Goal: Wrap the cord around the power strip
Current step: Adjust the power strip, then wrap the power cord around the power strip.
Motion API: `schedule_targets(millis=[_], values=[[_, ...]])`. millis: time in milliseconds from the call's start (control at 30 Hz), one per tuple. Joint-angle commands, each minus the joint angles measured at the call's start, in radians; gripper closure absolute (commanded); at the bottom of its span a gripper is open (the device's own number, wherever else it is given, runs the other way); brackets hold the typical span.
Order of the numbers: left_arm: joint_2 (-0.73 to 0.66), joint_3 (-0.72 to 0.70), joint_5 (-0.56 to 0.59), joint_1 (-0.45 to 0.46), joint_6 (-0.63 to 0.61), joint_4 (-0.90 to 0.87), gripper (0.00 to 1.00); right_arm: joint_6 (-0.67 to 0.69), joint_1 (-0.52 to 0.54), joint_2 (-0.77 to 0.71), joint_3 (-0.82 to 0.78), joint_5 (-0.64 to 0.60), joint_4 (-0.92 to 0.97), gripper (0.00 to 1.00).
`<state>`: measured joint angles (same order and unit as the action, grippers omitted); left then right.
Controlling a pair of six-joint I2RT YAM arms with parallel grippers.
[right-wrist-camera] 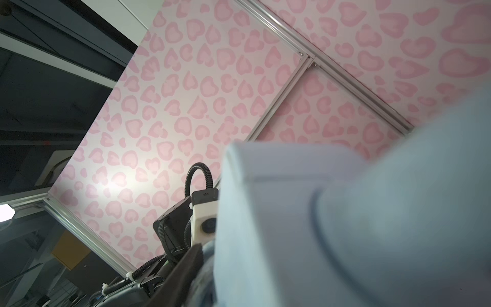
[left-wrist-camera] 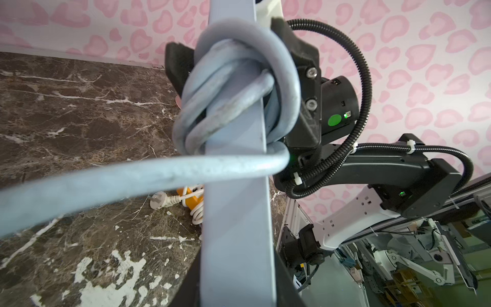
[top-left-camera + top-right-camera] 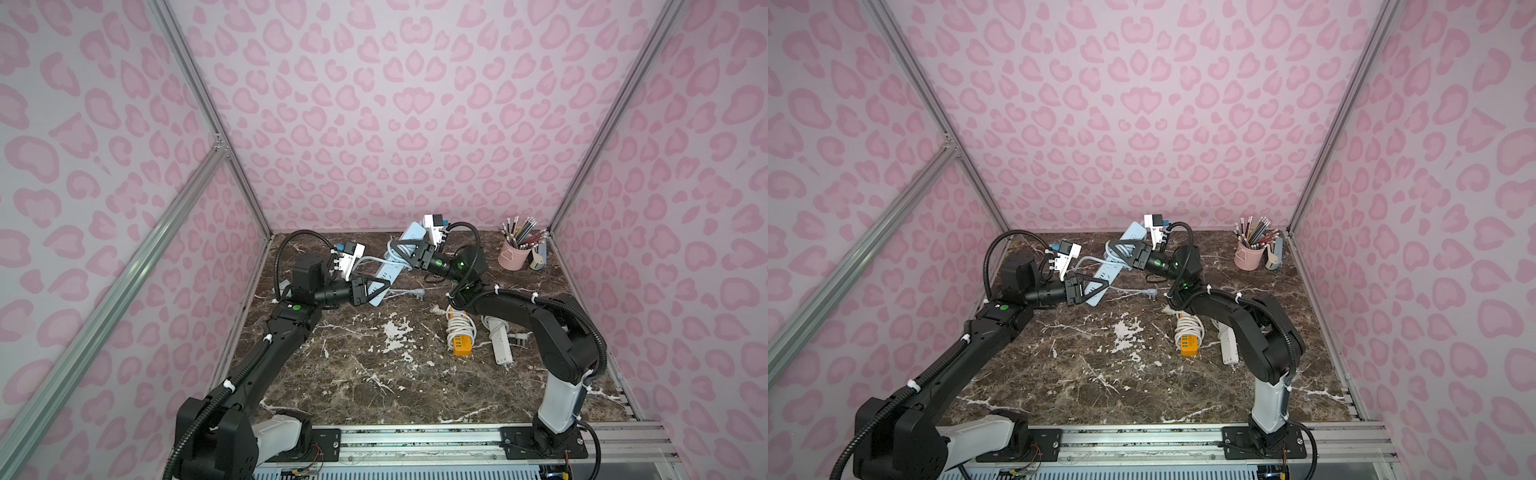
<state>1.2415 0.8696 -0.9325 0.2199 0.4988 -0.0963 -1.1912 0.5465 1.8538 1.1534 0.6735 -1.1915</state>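
Note:
A light-blue power strip hangs tilted above the marble table, between both arms. My left gripper is shut on its lower end; in the left wrist view the strip runs up from between the dark fingers. Several loops of the blue cord lie around the strip's upper half, and a free length trails off to the plug on the table. My right gripper straddles the strip and loops; whether it presses on them is unclear.
An orange power strip wound with white cord and a white power strip lie under the right arm. A pink cup of pencils and a small grey holder stand at the back right corner. Pink walls close three sides.

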Motion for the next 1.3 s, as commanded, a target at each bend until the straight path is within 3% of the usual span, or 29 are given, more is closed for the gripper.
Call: schedule_targets(millis=[0, 133, 333, 533, 700, 800, 1067, 1267], values=[[-0.001, 0.061, 0.069, -0.013, -0.012, -0.003, 0.97, 0.036, -0.019, -0.033, -0.040, -0.057, -0.066, 0.26], [0.011, 0.126, 0.062, -0.021, -0.009, -0.029, 0.97, 0.042, -0.054, -0.065, -0.102, -0.054, -0.082, 0.14], [0.030, 0.196, 0.076, -0.029, 0.028, -0.014, 0.97, -0.034, -0.129, -0.060, -0.247, -0.064, -0.222, 0.14], [0.002, 0.196, 0.110, -0.027, 0.194, 0.177, 0.97, 0.315, -0.105, -0.072, -0.318, -0.174, 0.056, 0.27], [-0.010, 0.205, 0.122, -0.005, 0.237, 0.203, 0.97, 0.726, -0.045, -0.017, -0.141, -0.317, 0.426, 0.26], [-0.007, 0.207, 0.124, 0.001, 0.240, 0.202, 0.97, 0.871, -0.017, 0.067, -0.014, -0.346, 0.559, 0.26], [-0.012, 0.215, 0.130, 0.003, 0.252, 0.213, 0.97, 0.961, 0.074, 0.214, 0.119, -0.390, 0.588, 0.25], [-0.023, 0.204, 0.128, 0.004, 0.260, 0.216, 0.97, 0.991, 0.094, 0.381, 0.371, -0.534, 0.734, 0.31]])
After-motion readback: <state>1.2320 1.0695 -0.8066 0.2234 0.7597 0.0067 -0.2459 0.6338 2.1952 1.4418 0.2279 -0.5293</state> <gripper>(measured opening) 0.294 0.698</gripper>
